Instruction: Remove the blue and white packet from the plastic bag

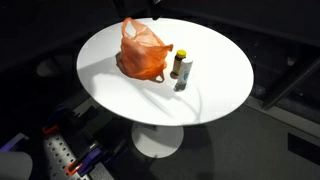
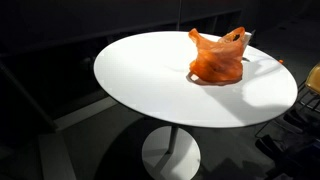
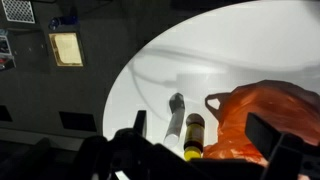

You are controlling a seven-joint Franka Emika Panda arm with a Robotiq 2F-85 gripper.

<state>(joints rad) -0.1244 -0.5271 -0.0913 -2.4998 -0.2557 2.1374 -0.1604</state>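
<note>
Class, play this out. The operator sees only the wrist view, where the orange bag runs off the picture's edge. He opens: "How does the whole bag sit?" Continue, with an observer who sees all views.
Observer: In both exterior views the bag sits slumped on the table, its handles pointing up.
Operator: Do the bottle and grey item stand or lie?
Observer: In an exterior view both stand upright: the bottle beside the bag, the grey item next to the bottle.
Operator: What holds the table up?
Observer: One central pedestal.
</note>
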